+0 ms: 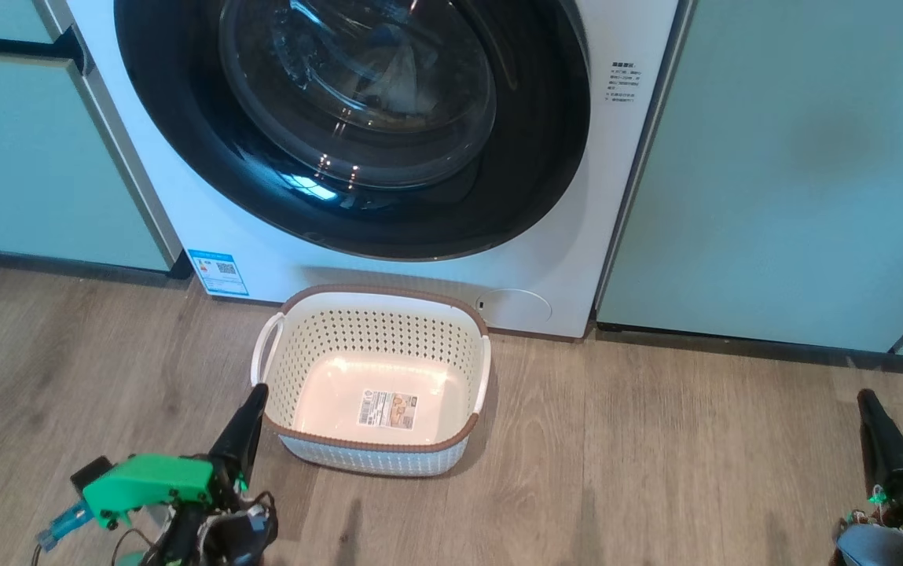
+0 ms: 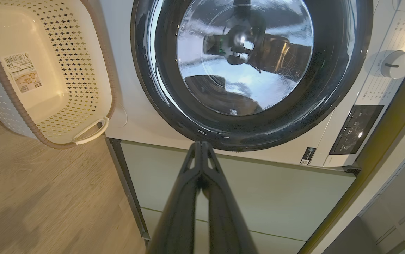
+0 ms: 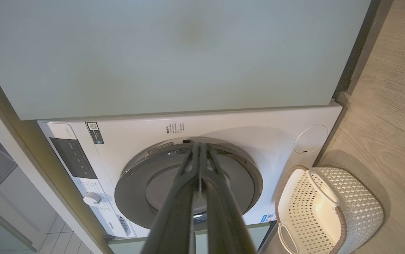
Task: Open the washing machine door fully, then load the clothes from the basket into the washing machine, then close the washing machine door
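With the basket (image 1: 376,291) empty, the door (image 1: 184,157) shut just behind it and both claws closed on nothing, the left claw (image 1: 257,395) beside its near corner, the right claw (image 1: 866,399) well off, a half-latched door might swing open over it.

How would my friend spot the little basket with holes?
Find the big white front-loading washing machine with its round glossy black door, between pale green cabinet panels. On the wooden floor right before it sits a small rectangular cream plastic basket. Perforated sides, a brown rim and white handles mark it out.
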